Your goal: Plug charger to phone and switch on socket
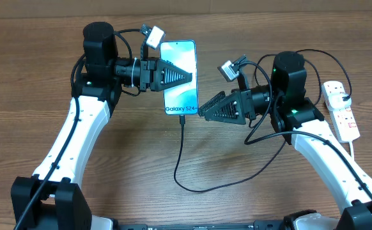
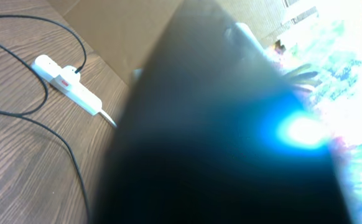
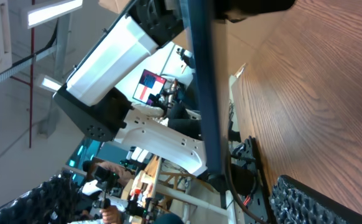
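Left gripper (image 1: 188, 76) clamped tight on slim blue-screened smartphone (image 1: 178, 99); right gripper (image 1: 201, 110) spread wide, empty, just beside smartphone's lower right corner.

Dark blurred phone (image 2: 218, 143), socket (image 2: 69, 84) beyond

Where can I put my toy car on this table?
Bare brown wooden table lies between the white left arm and the thin black charger cable, and along the far side. Crowded: around the blue-screened phone and by the white power strip.

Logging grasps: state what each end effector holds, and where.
Left end effector grips the phone by one long edge; right end effector holds nothing.
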